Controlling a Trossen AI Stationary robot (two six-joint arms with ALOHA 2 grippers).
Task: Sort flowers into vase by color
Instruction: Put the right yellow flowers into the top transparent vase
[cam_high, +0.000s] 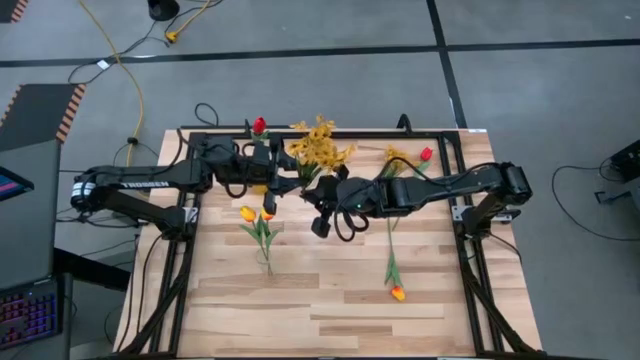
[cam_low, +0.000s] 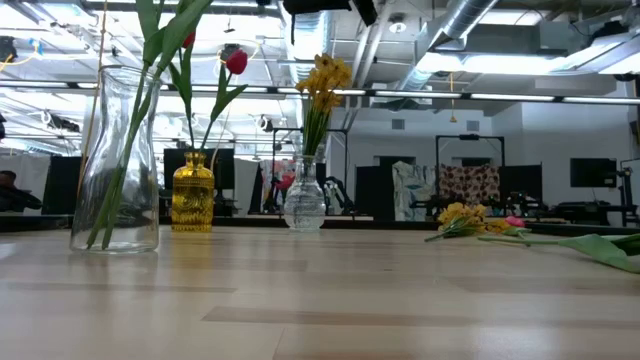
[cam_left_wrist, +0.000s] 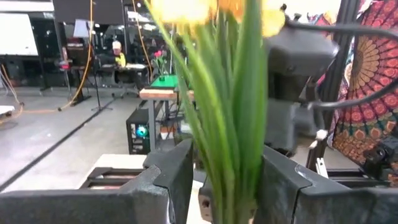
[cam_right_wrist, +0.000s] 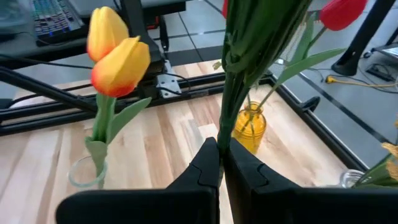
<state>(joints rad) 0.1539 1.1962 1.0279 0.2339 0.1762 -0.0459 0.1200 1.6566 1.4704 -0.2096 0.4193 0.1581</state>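
**High view: both arms meet over the vases at the table's far edge**

The left gripper (cam_high: 285, 178) sits at about 11 o'clock from the table's (cam_high: 330, 310) centre, beside the mustard-yellow spray (cam_high: 320, 145). In the left wrist view its fingers (cam_left_wrist: 171, 171) stand apart on either side of green stems (cam_left_wrist: 233, 124), not pressing them. The right gripper (cam_high: 322, 205) lies near centre; its fingers (cam_right_wrist: 208, 168) are clamped together on a green stem (cam_right_wrist: 249, 56).

Two yellow-orange tulips (cam_high: 256, 214) stand in a clear vase (cam_high: 264, 262) at 9 o'clock. A red tulip (cam_high: 259, 126) stands in the amber vase (cam_right_wrist: 250, 127) at 11 o'clock. A loose yellow-orange tulip (cam_high: 397, 292) lies at 4 o'clock; a red tulip (cam_high: 426, 154) and a yellow sprig (cam_high: 393, 155) lie at 1 o'clock.
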